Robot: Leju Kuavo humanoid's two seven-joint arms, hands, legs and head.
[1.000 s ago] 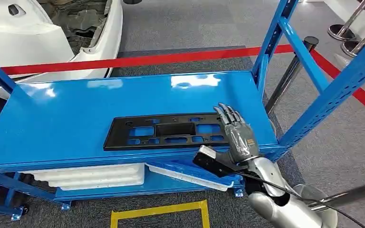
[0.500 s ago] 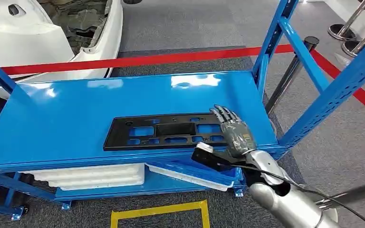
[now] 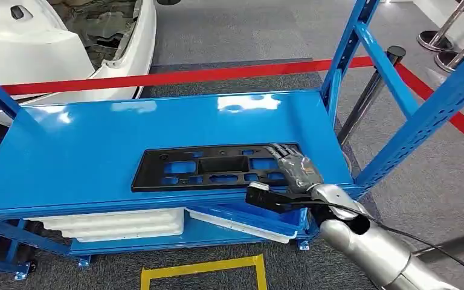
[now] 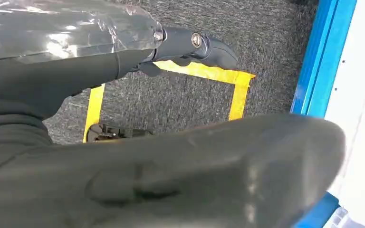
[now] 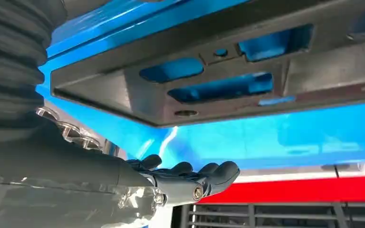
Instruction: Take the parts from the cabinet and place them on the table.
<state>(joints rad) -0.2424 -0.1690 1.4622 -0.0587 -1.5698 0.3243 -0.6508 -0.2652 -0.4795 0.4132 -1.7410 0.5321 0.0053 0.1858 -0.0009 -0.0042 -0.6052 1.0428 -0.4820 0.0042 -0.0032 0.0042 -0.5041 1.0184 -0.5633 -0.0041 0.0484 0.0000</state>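
A black plastic part (image 3: pixel 217 167), a long flat panel with rectangular cut-outs, is lying on the blue shelf (image 3: pixel 96 145) of the cabinet, close to the shelf's front edge and right of its middle. The right hand (image 3: pixel 293 167) is reaching in from the lower right and hovering flat over the right end of the part. Its fingers (image 5: pixel 209 173) are stretching out side by side, slightly curled at the tips, and are holding nothing; whether they are touching the part I cannot tell. The left hand (image 4: pixel 195 45) is hanging over grey carpet (image 4: pixel 185 102) marked with yellow tape (image 4: pixel 240 92), its fingers loosely extended and holding nothing. White trays (image 3: pixel 115 223) are sitting on the lower shelf beneath. A red barrier tape (image 3: pixel 217 74) is running behind the cabinet, beside a white car body (image 3: pixel 66 42).
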